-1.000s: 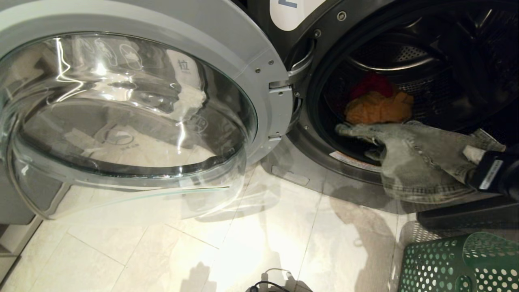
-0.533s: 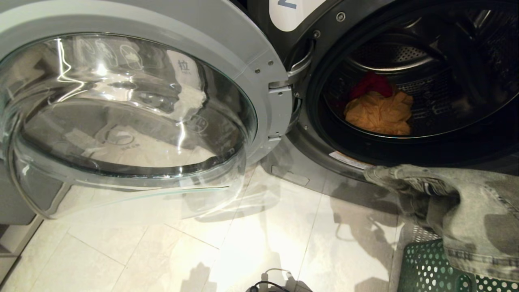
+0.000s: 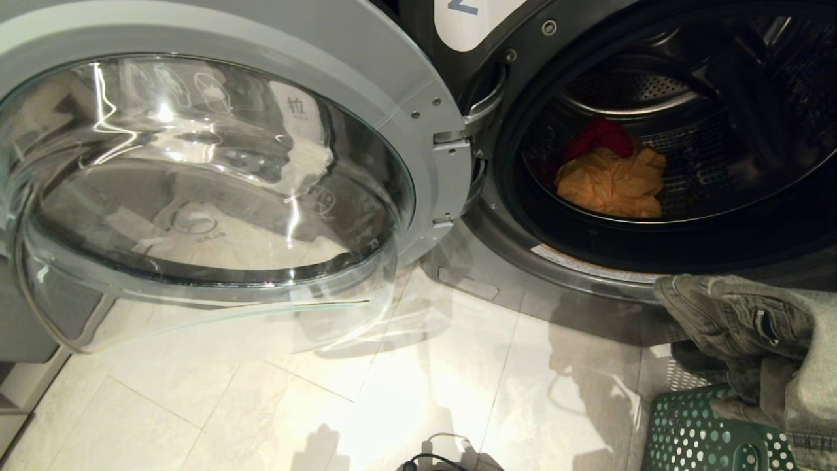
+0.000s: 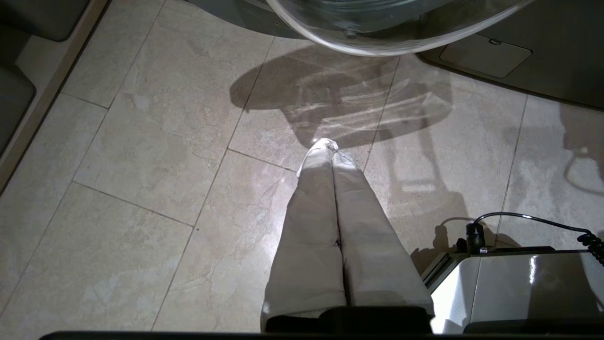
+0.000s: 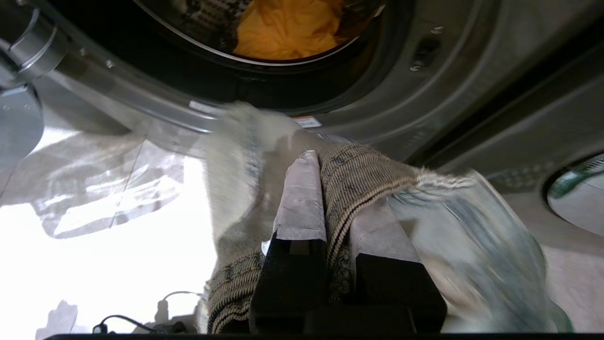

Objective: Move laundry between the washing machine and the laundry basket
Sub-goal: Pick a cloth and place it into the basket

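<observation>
The washing machine stands with its round glass door swung wide to the left. Deep in the drum lie a yellow-orange garment and, behind it, a red garment. A grey denim garment hangs outside the drum at the lower right, draping over the near corner of the green laundry basket. My right gripper is shut on this grey garment's seamed edge, below the drum opening. My left gripper is shut and empty, parked over the floor.
Pale floor tiles lie in front of the machine. A black cable lies at the near edge. The white robot base sits beside the left gripper. A neighbouring machine's round door shows past the held garment.
The right gripper has drawn the grey garment off the drum's lip, up and to the right, over the basket. The left arm and the garments in the drum have not moved.
</observation>
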Controlling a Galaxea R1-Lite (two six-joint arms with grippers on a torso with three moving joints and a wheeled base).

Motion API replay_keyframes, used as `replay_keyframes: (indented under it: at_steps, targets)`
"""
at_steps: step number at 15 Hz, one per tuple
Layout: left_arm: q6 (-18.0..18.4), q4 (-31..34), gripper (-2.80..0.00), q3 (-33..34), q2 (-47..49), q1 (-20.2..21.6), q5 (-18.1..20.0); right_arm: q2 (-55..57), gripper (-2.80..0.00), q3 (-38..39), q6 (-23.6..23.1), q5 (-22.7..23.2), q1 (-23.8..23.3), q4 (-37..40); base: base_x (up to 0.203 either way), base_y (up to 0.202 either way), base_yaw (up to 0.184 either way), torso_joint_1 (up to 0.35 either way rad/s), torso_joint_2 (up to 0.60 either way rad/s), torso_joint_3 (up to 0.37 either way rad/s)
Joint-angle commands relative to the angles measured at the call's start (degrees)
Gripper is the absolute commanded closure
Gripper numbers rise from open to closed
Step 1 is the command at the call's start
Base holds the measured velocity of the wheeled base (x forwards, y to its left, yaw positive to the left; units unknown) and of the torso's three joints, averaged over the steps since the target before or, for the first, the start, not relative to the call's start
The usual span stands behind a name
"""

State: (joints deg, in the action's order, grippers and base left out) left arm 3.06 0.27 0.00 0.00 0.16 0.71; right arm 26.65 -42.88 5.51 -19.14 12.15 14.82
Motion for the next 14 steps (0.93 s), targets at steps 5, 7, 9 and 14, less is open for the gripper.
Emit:
replay_keyframes:
  at_steps: [5,7,9,14]
  targets:
    - [0.0,0.0,0.00,0.0,0.1,0.0,0.0,-0.5,0.00,-6.6,-0.3,19.5,-21.1,7.0,0.000,0.000,0.000,0.000,0.00,0.000]
    - [0.0,0.0,0.00,0.0,0.1,0.0,0.0,2.7,0.00,-7.5,-0.6,20.1,-21.1,7.0,0.000,0.000,0.000,0.000,0.00,0.000]
    - [0.0,0.0,0.00,0.0,0.1,0.0,0.0,6.5,0.00,-10.4,-1.5,19.8,-21.1,7.0,0.000,0.000,0.000,0.000,0.00,0.000]
    - [0.0,0.0,0.00,0.0,0.1,0.0,0.0,11.8,0.00,-15.8,-7.3,17.1,-21.2,7.2,0.000,0.000,0.000,0.000,0.00,0.000]
